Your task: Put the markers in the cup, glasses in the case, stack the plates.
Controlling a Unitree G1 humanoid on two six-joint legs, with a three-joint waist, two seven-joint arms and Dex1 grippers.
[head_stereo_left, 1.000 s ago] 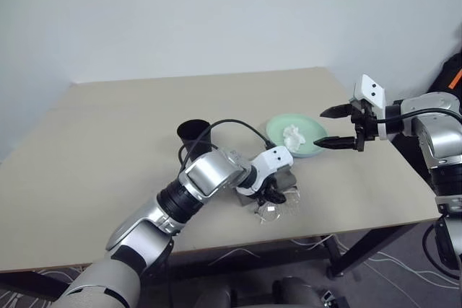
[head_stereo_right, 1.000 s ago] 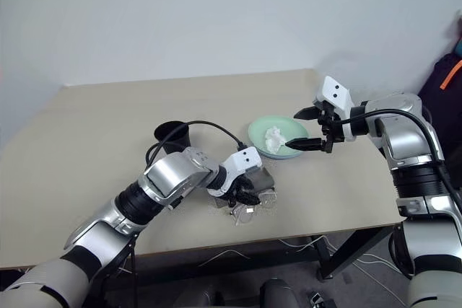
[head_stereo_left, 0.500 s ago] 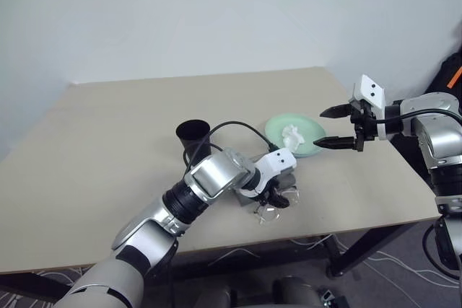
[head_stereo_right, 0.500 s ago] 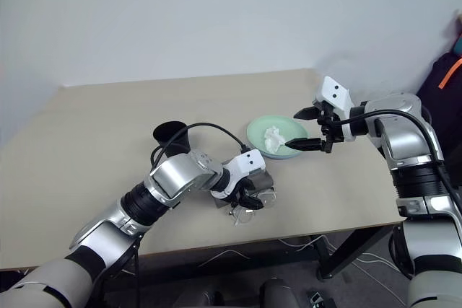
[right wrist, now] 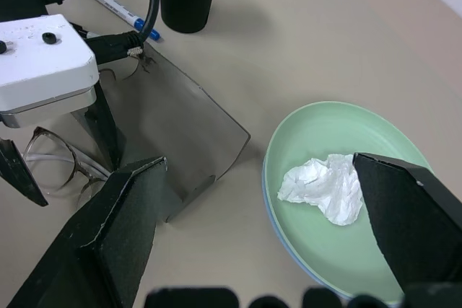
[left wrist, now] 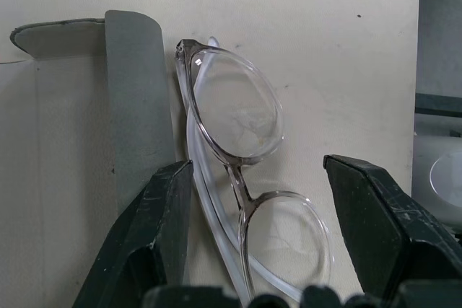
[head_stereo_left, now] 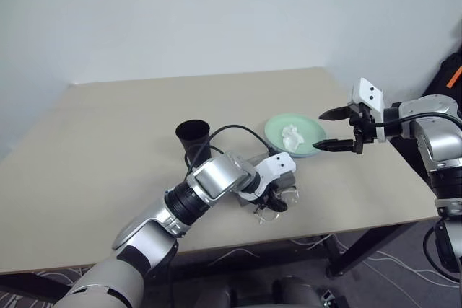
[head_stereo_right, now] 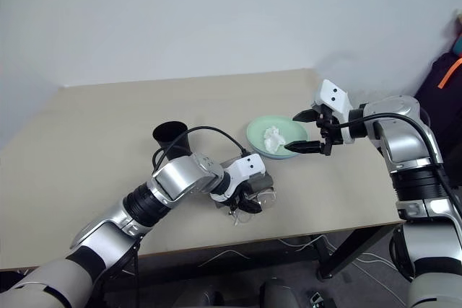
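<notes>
The glasses (left wrist: 238, 171) lie on the table beside the open grey case (left wrist: 137, 106), near the front edge (head_stereo_left: 280, 203). My left gripper (left wrist: 258, 165) points down over them, open, with one finger on either side of the frame and neither pressing on it. The black cup (head_stereo_left: 193, 135) stands behind my left forearm. A blue-capped marker (right wrist: 119, 9) lies next to the cup. My right gripper (head_stereo_left: 321, 130) hovers open over the near edge of the mint green plate (right wrist: 375, 128), and a light blue rim (right wrist: 278, 230) shows under that plate.
A crumpled white tissue (right wrist: 325, 185) lies in the green plate. A black cable (head_stereo_left: 238, 126) loops over my left wrist. The table's front edge (head_stereo_left: 303, 234) runs just beyond the glasses. A dark bag (head_stereo_left: 451, 77) stands off the right side.
</notes>
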